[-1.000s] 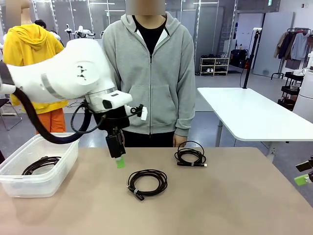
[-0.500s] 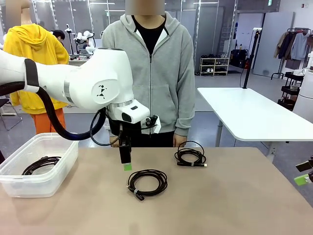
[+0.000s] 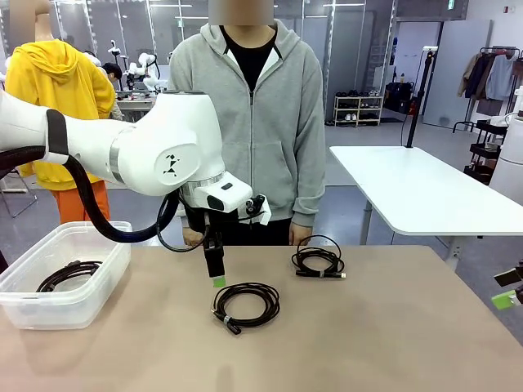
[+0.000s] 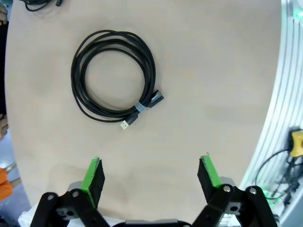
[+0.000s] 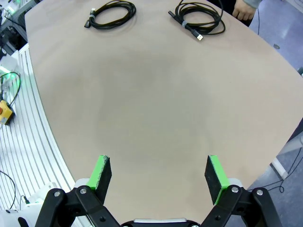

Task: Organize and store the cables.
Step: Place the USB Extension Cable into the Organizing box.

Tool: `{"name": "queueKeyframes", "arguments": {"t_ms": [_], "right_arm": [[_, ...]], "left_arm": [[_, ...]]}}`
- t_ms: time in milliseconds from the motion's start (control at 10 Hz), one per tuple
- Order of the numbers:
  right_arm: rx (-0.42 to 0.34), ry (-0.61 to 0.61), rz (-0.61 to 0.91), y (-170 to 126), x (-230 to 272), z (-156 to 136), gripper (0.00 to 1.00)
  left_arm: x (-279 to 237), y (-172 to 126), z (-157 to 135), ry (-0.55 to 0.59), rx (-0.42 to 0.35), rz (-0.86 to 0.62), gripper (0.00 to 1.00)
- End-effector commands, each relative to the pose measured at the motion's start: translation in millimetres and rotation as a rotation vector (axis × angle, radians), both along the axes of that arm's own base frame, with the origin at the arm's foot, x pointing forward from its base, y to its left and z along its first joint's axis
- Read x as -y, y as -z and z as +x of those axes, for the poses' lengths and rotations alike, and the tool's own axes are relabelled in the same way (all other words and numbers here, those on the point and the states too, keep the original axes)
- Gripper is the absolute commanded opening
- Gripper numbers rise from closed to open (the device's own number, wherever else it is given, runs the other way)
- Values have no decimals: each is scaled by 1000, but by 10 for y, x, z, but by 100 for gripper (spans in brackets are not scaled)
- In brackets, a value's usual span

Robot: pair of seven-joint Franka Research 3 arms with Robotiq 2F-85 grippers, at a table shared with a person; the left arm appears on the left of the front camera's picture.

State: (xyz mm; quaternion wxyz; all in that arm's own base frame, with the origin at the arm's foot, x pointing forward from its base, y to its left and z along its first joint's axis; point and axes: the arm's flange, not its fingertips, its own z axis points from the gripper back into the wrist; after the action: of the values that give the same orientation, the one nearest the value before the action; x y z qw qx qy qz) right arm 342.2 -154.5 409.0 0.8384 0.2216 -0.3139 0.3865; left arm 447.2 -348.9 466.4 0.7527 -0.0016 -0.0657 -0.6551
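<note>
One coiled black cable (image 3: pixel 271 304) lies mid-table, held by a small tie. My left gripper (image 3: pixel 217 282) hangs open well above the table, to the left of and slightly nearer me than this coil. In the left wrist view the coil (image 4: pixel 78 80) lies ahead of the open left gripper (image 4: pixel 151 165), nothing between the fingers. A second coiled cable (image 3: pixel 319 263) rests near the far edge, in front of the person. A third cable (image 3: pixel 69 272) lies in the clear plastic bin (image 3: pixel 82 304). My right gripper (image 5: pixel 158 165) is open over bare table, far from both coils (image 5: pixel 111 14) (image 5: pixel 199 19).
The bin stands at the table's left edge. A person in a grey hoodie (image 3: pixel 253 122) stands at the far side, one hand (image 5: pixel 244 9) by the table edge. The right gripper's green pad (image 3: pixel 504 299) shows at the right edge of the front view.
My left arm has swung right, away from the bin, and its gripper now hangs lower beside the middle coil. The cables and the right gripper have not moved.
</note>
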Motion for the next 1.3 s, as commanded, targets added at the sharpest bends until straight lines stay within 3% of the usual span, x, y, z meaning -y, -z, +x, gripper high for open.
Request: {"name": "queueKeyframes", "arguments": {"t_ms": [0,300,600,700,1000,1200], "right_arm": [[-12,15,19,-27,-22,-1,100],[-12,15,19,-27,-22,-1,100],[-12,15,19,-27,-22,-1,100],[-12,15,19,-27,-22,-1,100],[-12,15,19,-27,-22,-1,100],[-12,15,19,-27,-22,-1,100]], "left_arm": [[-1,-22,12,-4,5,1,100],[-1,-8,4,-1,1,-1,100],[80,220,-38,-696,-33,15,100],[81,209,-118,-856,37,56,100],[59,401,-236,-1225,-25,65,100],[68,444,-310,-1399,-48,26,100]]}}
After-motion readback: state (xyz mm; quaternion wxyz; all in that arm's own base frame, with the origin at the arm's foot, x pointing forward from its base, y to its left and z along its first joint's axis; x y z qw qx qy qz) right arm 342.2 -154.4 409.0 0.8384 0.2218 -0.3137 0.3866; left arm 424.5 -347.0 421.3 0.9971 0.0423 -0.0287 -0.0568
